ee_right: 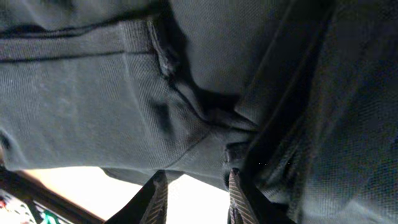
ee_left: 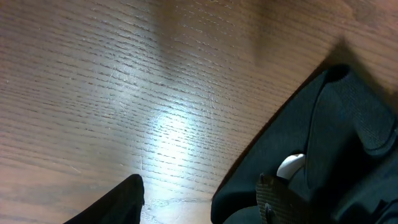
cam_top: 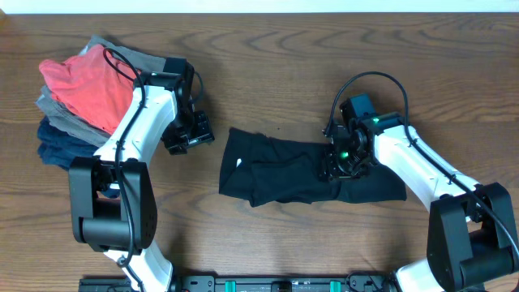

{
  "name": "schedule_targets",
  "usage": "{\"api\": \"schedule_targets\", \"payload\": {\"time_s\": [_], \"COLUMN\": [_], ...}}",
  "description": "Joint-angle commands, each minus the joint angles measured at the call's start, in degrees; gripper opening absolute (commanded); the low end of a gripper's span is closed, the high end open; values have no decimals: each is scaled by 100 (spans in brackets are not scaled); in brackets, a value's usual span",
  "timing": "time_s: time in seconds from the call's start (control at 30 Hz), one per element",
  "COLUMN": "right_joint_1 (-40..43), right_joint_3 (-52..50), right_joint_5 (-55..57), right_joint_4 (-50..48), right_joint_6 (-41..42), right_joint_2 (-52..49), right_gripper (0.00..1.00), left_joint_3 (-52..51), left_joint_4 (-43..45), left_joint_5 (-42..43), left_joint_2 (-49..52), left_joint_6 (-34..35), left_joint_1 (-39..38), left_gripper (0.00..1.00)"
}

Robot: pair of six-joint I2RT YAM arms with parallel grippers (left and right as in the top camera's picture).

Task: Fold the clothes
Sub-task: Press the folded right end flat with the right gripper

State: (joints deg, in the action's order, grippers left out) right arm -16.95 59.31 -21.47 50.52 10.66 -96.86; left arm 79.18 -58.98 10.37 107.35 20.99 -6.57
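Black soft-knit T-shirt (cam_top: 284,170), crumpled and partly folded, on a wood-grain desk (cam_top: 268,65).
Overhead: the shirt lies as a rough oblong at mid-desk, with a small white logo (cam_top: 238,163) near the end facing the left hand (cam_top: 188,138), which sits just beside that edge without touching it. The right hand (cam_top: 340,162) is down on the opposite part. Left wrist: the hand is spread and empty over bare desk, with the shirt edge alongside. Right wrist: fine-textured fabric with a stitched hem bunches at the slightly parted fingers (ee_right: 239,199); whether they pinch it cannot be told.
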Motion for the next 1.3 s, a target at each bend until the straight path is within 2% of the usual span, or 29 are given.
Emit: {"api": "schedule_targets", "payload": {"time_s": [0.0, 0.1, 0.2, 0.47, 0.67, 0.7, 0.9, 1.1, 1.17, 1.23, 1.27], "right_joint_1": [37, 39, 37, 39, 48, 48, -33, -205, -227, -229, -229], "right_joint_3": [192, 299, 297, 295, 293, 293, 258, 11, -74, -129, -162], "right_joint_5": [654, 1593, 1954, 1801, 2511, 2610, 2203, 2208, 2210, 2214, 2214], "right_joint_4": [-22, -74, -302, -767, -490, -411, -190, -553, -702, -813, -881], "right_joint_6": [411, 914, 955, 691, 1244, 1296, 1290, 1294, 1296, 1338, 1364], "right_joint_2": [22, 22, 20, 22, 31, 31, 31, 28, 22, 17, 15], "right_gripper": [32, 33, 36, 37, 36, 36, 37, 43, 40, 33, 26], "left_joint_3": [55, 55, 55, 55, 55, 52, -195, -295, -295, -295, -295], "left_joint_4": [-35, -35, -35, -35, -48, -59, -28, -11, -11, -11, -11], "left_joint_5": [17, 20, 20, 20, 20, 22, 122, 122, 122, 122, 122], "left_joint_2": [-31, -31, -31, -31, -31, -31, -31, -31, -31, -31, -31], "left_joint_6": [-13, -13, -13, -13, -13, -13, -33, -31, -31, -31, -31], "left_joint_1": [-4, -4, -4, -4, -4, -4, -4, -4, -4, -4, -4], "left_gripper": [60, 60, 60, 60, 61, 64, 68, 68, 68, 68, 68]}}
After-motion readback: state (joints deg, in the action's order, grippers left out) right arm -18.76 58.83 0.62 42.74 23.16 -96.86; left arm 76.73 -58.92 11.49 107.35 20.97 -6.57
